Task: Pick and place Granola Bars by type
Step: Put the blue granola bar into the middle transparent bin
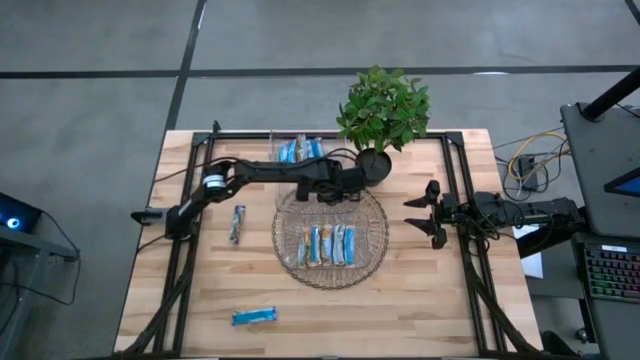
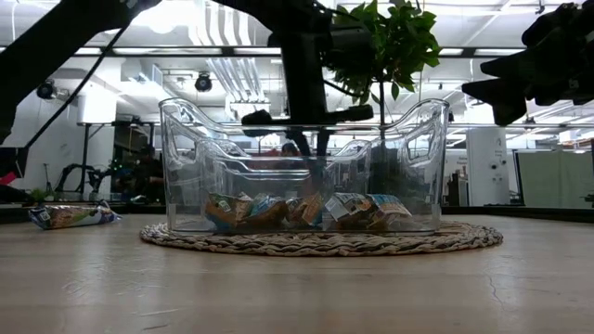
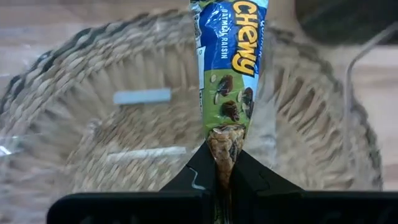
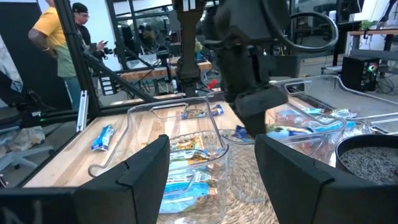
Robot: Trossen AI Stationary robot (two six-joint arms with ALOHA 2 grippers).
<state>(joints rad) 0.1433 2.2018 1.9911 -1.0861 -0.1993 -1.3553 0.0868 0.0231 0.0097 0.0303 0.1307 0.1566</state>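
Observation:
My left gripper (image 1: 335, 188) hovers over the woven mat (image 1: 375, 225), between two clear containers, and is shut on one granola bar (image 3: 229, 68), blue and green foil printed "Chewy". The far container (image 1: 300, 150) holds a few blue bars. The near container (image 1: 325, 243) holds several bars with tan and white markings, resting flat on its floor (image 2: 297, 211). Two more blue bars lie flat on the table, one (image 1: 238, 222) left of the mat and one (image 1: 254, 316) near the front edge. My right gripper (image 1: 425, 212) waits open, right of the mat, touching nothing. My left gripper pinches the granola bar by one end of the wrapper (image 3: 225, 146) between its two fingers (image 3: 252, 174). The bar runs straight out from the fingertips, along them. It is lifted clear above the woven mat, with its free end (image 3: 227, 12) touching nothing.
A potted plant (image 1: 385, 110) stands at the mat's far right edge, close to my left arm. Black rails (image 1: 460, 200) run along both sides of the table. Bare wood lies in front of the mat. People stand in the room beyond (image 4: 59, 43).

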